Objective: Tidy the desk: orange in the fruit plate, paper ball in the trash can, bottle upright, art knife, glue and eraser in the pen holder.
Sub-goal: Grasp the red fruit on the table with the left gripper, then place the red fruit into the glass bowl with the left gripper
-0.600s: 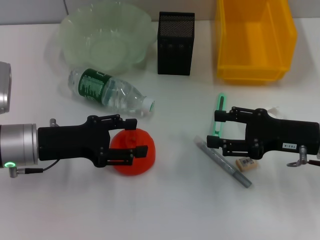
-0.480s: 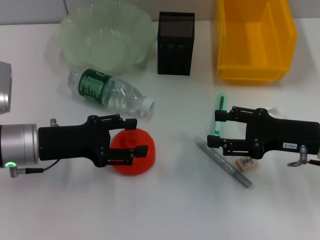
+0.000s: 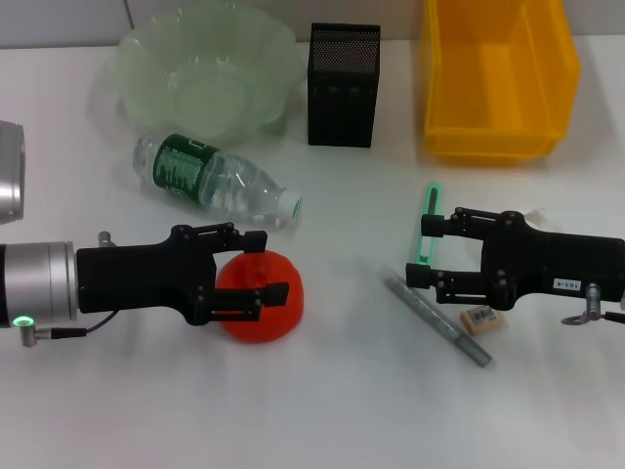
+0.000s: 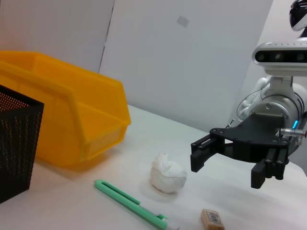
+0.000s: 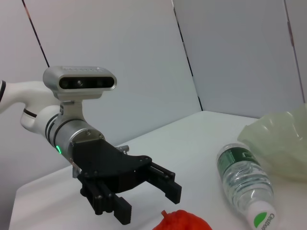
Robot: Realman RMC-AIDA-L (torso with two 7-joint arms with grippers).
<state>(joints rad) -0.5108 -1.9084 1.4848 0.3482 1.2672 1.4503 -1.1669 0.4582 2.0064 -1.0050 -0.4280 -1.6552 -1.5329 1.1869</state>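
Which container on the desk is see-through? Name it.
The fruit plate: a pale-green glass bowl with a wavy rim. The pen holder is black mesh and the trash can is solid yellow plastic.

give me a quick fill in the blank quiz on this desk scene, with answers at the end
1. The bottle is lying on its ____ in front of the fruit plate.
2. The left tool is open above the ____.
3. The pen holder stands between the fruit plate and the ____ trash can.
4. The eraser lies beside the ____ tool.

Answers: side; orange; yellow; right
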